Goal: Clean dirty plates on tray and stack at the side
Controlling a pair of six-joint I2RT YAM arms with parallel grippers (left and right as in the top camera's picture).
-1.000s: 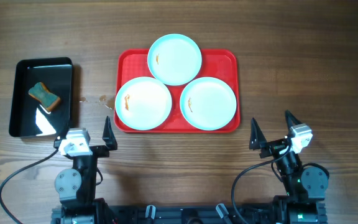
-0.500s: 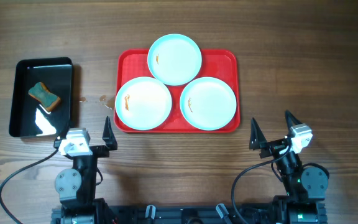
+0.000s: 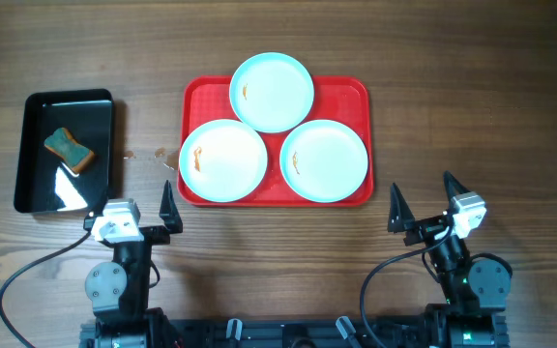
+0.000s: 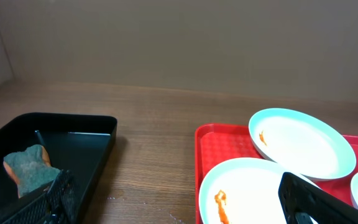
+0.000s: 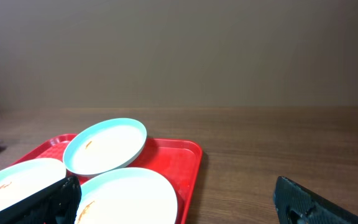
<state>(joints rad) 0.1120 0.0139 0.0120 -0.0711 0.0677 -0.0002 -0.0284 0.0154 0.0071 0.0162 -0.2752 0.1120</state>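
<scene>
While left hand and right hand stand wide open and empty near the tabletop's front edge, red tray mid-tabletop holds three turquoise plates in a triangle, each orange-smeared. Black tray left of it holds a green-orange sponge.

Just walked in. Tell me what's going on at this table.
Nothing is being handled right now. The left gripper and the right gripper both hang open near the front edge of the table, touching nothing. Three turquoise plates sit on the red tray, each with a small orange-brown smear, so cleaning has not begun and no plate is stacked at the side. A sponge lies in the black tray off to the left.
</scene>
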